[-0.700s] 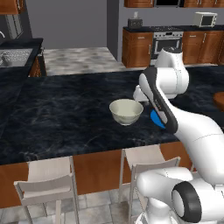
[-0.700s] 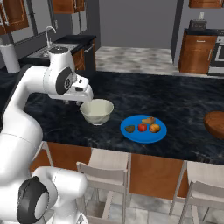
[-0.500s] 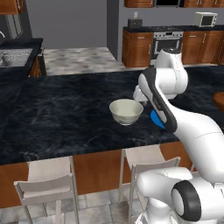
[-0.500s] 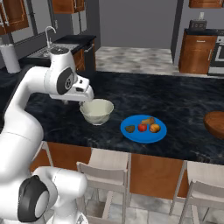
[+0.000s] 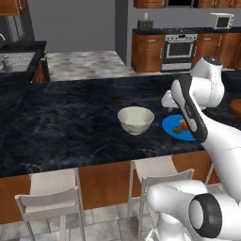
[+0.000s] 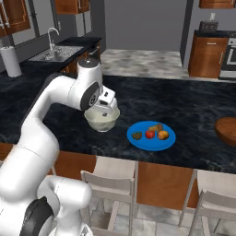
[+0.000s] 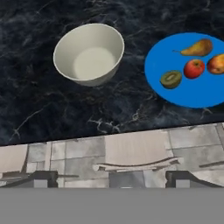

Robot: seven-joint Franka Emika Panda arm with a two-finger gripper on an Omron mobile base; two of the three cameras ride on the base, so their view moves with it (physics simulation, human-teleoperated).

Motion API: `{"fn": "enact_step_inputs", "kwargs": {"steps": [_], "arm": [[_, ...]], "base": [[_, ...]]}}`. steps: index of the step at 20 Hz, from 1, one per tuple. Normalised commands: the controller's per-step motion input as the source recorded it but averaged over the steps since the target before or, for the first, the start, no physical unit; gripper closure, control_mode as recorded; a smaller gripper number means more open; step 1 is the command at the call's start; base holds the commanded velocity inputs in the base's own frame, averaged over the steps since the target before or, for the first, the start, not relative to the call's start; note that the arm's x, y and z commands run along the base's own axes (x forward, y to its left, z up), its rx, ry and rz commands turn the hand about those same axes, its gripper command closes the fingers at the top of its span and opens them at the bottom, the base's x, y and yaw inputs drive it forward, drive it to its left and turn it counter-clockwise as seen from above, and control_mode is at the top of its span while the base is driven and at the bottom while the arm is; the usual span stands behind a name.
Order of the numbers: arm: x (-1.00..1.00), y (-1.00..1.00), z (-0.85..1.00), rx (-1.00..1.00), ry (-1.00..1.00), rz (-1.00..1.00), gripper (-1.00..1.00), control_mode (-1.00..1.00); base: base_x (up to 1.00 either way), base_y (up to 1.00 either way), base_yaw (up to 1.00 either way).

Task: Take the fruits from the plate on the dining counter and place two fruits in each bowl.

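Note:
A cream-white bowl (image 7: 89, 52) stands empty on the black dining counter (image 7: 52, 109). To its right lies the blue plate (image 7: 183, 94) with the fruits: a dark green one (image 7: 170, 79), a red one (image 7: 194, 68), a tan pear (image 7: 197, 48) and an orange one (image 7: 216, 63). My gripper (image 7: 113, 178) hangs open and empty above the counter, its fingertips (image 7: 43, 178) wide apart. From the right base it (image 6: 106, 105) is over the bowl's (image 6: 102, 119) rim, left of the plate (image 6: 151, 143). In the left base view the arm covers part of the plate (image 5: 169, 127).
A brown round thing (image 6: 226, 130) sits at the counter's right end. Pale stools (image 6: 110, 177) stand under the counter's front edge. A sink (image 6: 53, 54) lies far left on the back counter. Bare black marble stretches left of the bowl (image 5: 135, 120).
The arm has swung to the right, carrying the hand from left of the bowl to over its right side, nearer the plate. Bowl, plate and fruits have not moved.

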Motion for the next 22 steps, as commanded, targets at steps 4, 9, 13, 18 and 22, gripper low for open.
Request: {"fn": "enact_step_inputs", "kwargs": {"steps": [4, 9, 13, 18, 22], "arm": [[0.0, -1.0, -0.06, 0.14, -0.03, -0.08, -1.0, -1.0], [0.05, -0.8, -0.3, 0.02, 0.01, -0.05, -1.0, -1.0], [0.44, -0.16, -0.39, -0.01, 0.13, -0.15, -1.0, -1.0], [0.92, 0.0, -0.14, -0.02, 0.31, -0.21, -1.0, -1.0], [0.49, -0.01, -0.03, 0.0, 0.2, 0.0, -1.0, -1.0]], "base": [[0.0, 0.0, 0.0], [0.0, 0.0, 0.0], [0.0, 0.0, 0.0], [0.0, 0.0, 0.0], [0.0, 0.0, 0.0]]}}
